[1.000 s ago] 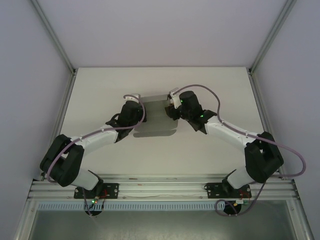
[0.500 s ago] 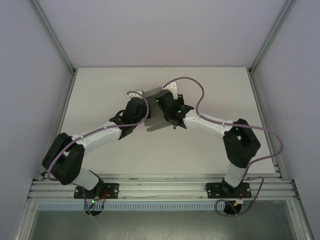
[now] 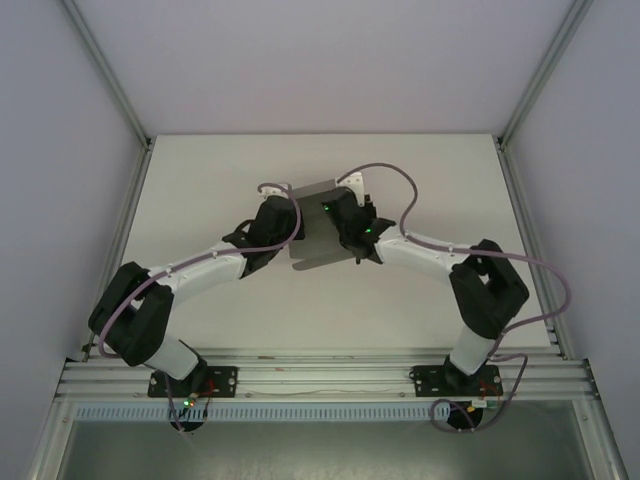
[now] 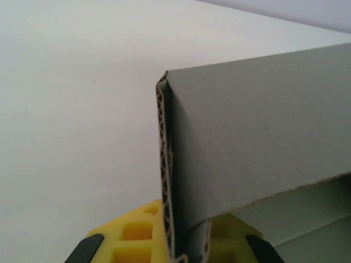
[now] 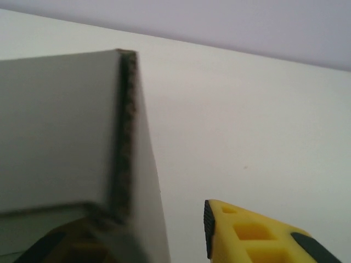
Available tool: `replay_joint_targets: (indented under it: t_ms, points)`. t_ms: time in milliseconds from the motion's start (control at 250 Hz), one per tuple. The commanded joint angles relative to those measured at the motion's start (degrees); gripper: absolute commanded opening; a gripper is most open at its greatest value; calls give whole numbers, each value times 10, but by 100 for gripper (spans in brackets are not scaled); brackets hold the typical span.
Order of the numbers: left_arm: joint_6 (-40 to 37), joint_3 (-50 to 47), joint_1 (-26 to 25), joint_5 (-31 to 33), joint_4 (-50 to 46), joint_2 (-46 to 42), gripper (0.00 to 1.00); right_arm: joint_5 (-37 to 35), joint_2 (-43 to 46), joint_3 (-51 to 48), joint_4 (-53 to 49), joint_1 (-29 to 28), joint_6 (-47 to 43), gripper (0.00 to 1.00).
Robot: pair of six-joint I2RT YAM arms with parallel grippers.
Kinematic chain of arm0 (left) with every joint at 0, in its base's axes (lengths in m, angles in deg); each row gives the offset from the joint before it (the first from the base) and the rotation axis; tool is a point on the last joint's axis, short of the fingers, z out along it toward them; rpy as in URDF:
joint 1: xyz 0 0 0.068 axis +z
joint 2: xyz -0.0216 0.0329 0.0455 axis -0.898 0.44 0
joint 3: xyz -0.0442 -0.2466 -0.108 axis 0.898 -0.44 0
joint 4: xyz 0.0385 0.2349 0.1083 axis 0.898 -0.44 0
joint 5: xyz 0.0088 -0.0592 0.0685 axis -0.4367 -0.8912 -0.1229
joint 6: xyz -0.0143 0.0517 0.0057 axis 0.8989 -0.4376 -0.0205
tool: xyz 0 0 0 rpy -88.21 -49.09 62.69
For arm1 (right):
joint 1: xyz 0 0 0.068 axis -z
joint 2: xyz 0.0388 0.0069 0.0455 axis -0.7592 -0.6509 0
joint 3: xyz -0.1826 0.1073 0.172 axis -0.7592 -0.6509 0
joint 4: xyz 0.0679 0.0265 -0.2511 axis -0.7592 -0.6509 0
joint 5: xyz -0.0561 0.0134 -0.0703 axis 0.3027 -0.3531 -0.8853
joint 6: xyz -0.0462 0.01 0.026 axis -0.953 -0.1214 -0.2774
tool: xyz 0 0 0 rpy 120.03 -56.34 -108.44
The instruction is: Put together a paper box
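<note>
My left gripper [image 4: 184,244] is clamped tight on the folded left edge of the paper box [image 3: 315,228], which is at the middle of the worktop [image 3: 200,180] between my two arms. My right gripper [image 5: 164,241] stands part open astride the right wall, with one finger clear of the card. If I push inward from the right, the thin wall could buckle or twist out of my left pinch. Bare worktop lies open far, left and right, while my own arms crowd the near side.
</note>
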Motion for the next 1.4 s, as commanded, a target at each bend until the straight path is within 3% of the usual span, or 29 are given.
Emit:
replay_joint_targets:
  t_ms: [0, 272, 428, 560, 696, 775, 971, 1123, 1219, 1339, 1395]
  points:
    - [-4, 9, 1, 0, 2, -9, 0, 62, 43, -19, 36, 37, -2, 32]
    - [-9, 8, 1, -24, 5, -8, 0, 90, 48, -16, 25, 60, -16, 34]
    - [-8, 21, 0, -27, -7, -2, 0, 76, 39, -4, 20, 62, -19, 18]
    - [6, 32, -1, -12, -27, 6, 0, 3, 14, 14, 1, 59, -12, 7]
    - [44, 66, 0, 67, -101, 26, 0, -146, -22, 51, -66, 55, 32, 0]
    - [81, 76, -1, 82, -132, 32, 0, -221, -40, 68, -109, 56, 62, 0]
    - [148, 97, 0, 172, -225, 58, 0, -312, -53, 81, -156, 59, 111, 0]
    - [174, 107, 5, 204, -261, 74, 0, -347, -66, 96, -201, 66, 131, 0]
    - [164, 120, 4, 192, -268, 80, 0, -296, -53, 75, -168, 66, 115, 0]
    - [74, 93, -2, 111, -153, 63, 0, -60, 12, -17, -9, 68, 59, 0]
    - [33, 78, -2, 66, -101, 53, 0, 47, 45, -55, 57, 68, 42, 12]
